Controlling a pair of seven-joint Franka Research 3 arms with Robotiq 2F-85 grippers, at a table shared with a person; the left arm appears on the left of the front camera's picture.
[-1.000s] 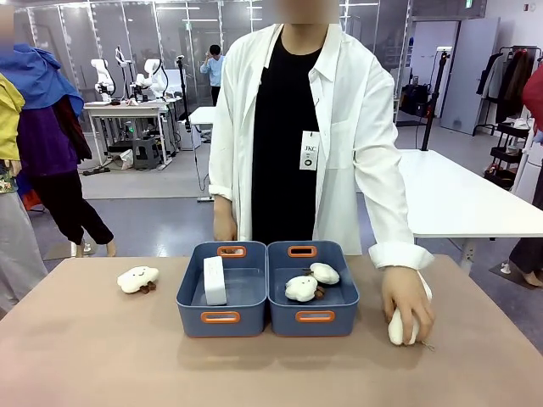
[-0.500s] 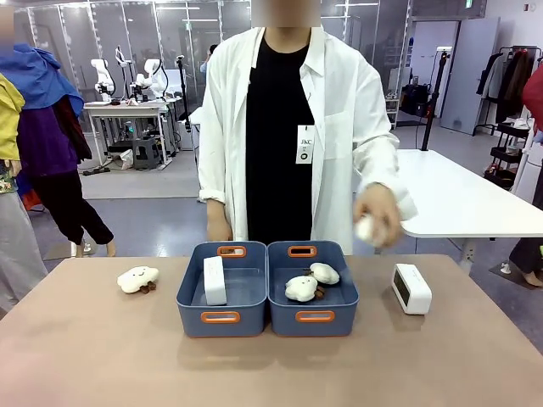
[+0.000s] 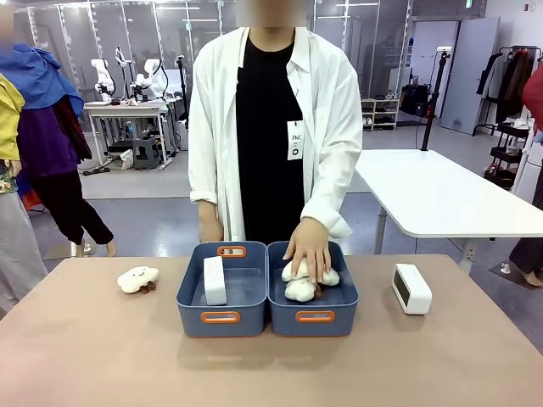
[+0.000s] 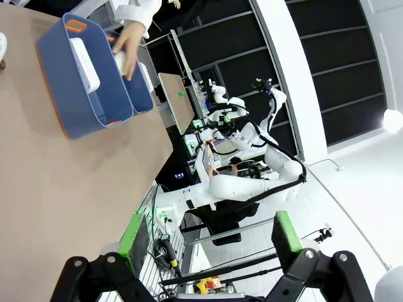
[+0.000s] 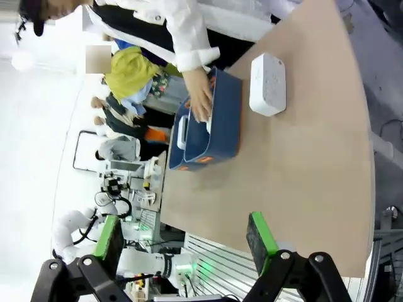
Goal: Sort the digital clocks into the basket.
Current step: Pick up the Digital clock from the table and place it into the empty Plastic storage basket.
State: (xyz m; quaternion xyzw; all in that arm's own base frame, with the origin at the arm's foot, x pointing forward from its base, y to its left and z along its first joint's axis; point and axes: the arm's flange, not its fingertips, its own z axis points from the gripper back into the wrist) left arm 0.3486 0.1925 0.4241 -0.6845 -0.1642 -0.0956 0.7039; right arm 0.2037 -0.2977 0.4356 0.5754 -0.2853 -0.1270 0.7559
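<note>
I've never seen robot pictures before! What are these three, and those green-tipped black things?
One picture looks across the table at a person. The other two come from cameras on the robot's wrists. The green-tipped things are its claws: the left claw and the right claw, both open, holding nothing. The left basket holds a white clock; the person's hand rests on fluffy toys in the right basket. A second clock and a lone toy lie outside on the table.
</note>
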